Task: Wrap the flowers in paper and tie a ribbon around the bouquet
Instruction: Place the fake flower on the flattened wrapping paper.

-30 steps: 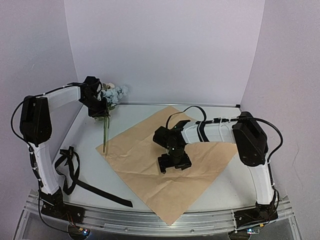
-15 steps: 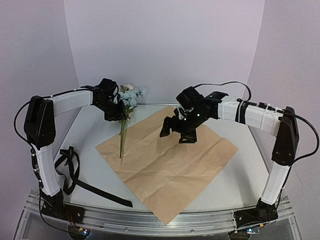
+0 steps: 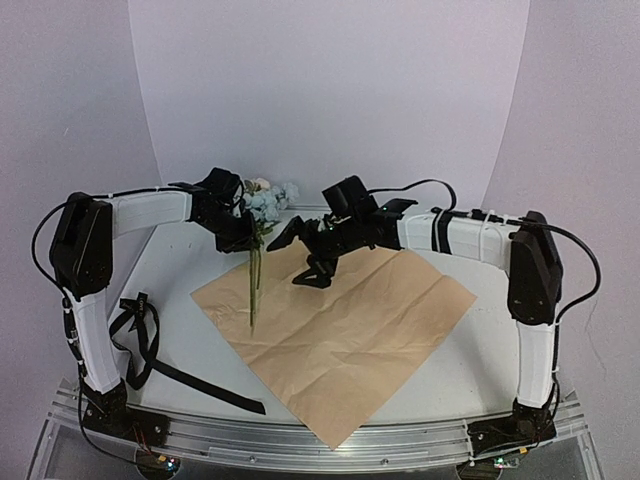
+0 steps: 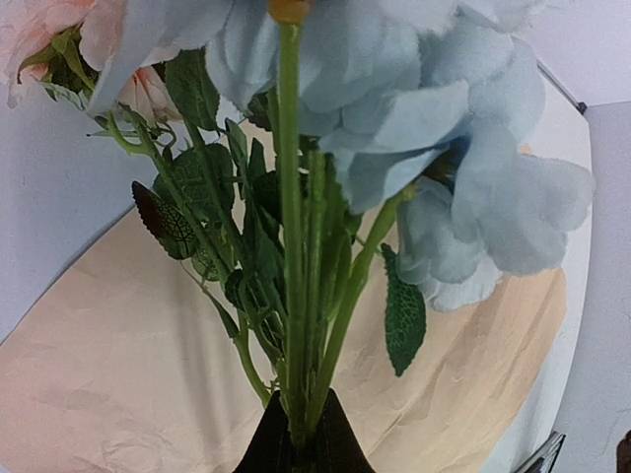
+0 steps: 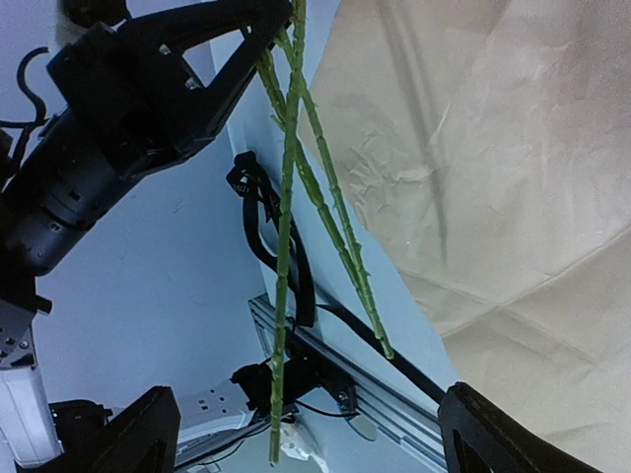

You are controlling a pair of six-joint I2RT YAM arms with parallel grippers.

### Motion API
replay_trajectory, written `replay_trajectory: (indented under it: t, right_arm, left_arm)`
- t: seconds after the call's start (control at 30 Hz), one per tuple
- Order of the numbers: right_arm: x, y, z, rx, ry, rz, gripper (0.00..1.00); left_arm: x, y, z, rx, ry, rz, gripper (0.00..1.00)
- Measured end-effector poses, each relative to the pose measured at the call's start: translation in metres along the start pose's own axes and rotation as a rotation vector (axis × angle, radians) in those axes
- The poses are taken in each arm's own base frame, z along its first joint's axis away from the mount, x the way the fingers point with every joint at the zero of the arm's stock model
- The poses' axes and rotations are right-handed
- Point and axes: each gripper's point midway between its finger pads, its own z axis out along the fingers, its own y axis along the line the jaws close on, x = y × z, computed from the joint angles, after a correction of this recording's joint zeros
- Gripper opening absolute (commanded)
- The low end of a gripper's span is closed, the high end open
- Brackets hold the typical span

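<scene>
Top external: flowers (image 3: 263, 203) above paper (image 3: 345, 330)

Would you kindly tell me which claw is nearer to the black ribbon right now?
Left. The left claw, shut on the flowers, is up beyond the ribbon at the table's left; the right claw hangs open over the paper, farther to the right.

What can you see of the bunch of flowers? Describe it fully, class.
The flowers are an artificial-looking bunch: pale blue and peach fabric-like blooms, dark green leaves and long thin green stems. They hang upright, blooms uppermost, pinched at the upper stems by the shut left gripper, the only thing touching them. The stem ends seem to dangle free over the left part of the tan paper.
</scene>
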Motion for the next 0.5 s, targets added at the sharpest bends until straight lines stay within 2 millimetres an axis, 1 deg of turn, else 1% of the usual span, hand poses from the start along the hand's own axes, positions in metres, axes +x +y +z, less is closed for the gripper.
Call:
replay_trajectory:
  t: [0.17, 0.27, 0.37, 0.47, 0.5]
  right_arm:
    - [0.009, 0.000, 0.033, -0.043, 0.042, 0.124, 0.75]
    - [0.017, 0.002, 0.046, -0.065, 0.065, 0.158, 0.66]
    - [0.024, 0.004, 0.053, -0.077, 0.082, 0.186, 0.43]
    - [0.029, 0.009, 0.055, -0.093, 0.093, 0.185, 0.20]
    - [0.030, 0.011, 0.055, -0.099, 0.096, 0.182, 0.14]
  left_arm:
    - [0.007, 0.000, 0.006, 0.003, 0.006, 0.005, 0.00]
    - [0.007, -0.003, 0.006, 0.012, 0.000, 0.009, 0.00]
    - [0.006, -0.005, 0.007, 0.018, -0.007, 0.013, 0.00]
    - [0.005, -0.006, 0.007, 0.020, -0.008, 0.015, 0.00]
    - [0.005, -0.006, 0.007, 0.021, -0.010, 0.016, 0.00]
